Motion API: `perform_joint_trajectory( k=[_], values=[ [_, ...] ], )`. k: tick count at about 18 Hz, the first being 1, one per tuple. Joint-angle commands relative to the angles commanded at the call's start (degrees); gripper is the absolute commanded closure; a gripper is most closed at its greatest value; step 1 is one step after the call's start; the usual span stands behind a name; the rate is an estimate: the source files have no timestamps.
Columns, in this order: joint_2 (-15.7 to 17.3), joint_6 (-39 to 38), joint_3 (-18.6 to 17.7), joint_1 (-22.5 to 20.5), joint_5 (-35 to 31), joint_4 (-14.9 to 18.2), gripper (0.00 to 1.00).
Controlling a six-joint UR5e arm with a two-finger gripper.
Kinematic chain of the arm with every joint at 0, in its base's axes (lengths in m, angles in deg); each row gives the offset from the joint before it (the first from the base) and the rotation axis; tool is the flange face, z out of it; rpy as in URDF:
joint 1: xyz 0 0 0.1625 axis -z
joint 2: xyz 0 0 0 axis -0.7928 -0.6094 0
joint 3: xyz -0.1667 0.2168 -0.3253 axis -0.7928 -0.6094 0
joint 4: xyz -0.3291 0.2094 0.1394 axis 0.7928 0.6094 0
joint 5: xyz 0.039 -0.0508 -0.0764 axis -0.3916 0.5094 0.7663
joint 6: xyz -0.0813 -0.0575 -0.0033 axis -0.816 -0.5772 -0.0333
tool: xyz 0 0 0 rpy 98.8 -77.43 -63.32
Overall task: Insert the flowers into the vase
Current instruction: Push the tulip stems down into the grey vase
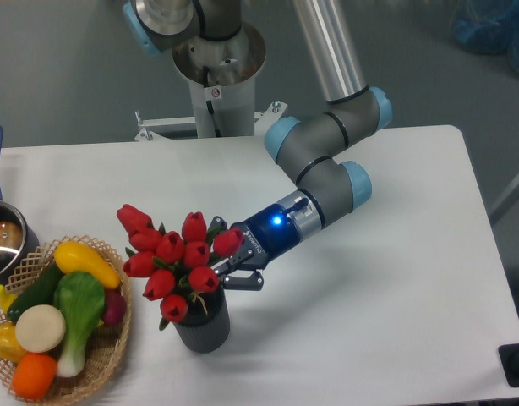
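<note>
The flowers (177, 256), a bunch of red tulips with green stems, lean to the left over the vase (202, 323). Their stems reach down into its round mouth. The vase is a short dark grey ribbed cylinder standing upright near the table's front edge. My gripper (222, 268) comes in from the right, just above the vase's rim, and is shut on the stems of the bunch. The buds hide part of its upper finger.
A wicker basket (110, 353) with toy vegetables and fruit sits just left of the vase. A steel pot (1, 244) with a blue handle is at the left edge. The arm's base (217, 68) stands behind the table.
</note>
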Motion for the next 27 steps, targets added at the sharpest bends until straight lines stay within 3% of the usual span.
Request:
perform_joint_trajectory(
  k=[22,26,27],
  values=[
    [-1.4,2.5,-1.4,0.1,-0.6,0.0,0.88],
    [-1.6,3.0,-1.4,0.2,-0.6,0.0,0.87],
    [-1.6,3.0,-1.2,0.2,-0.6,0.0,0.83]
  ],
)
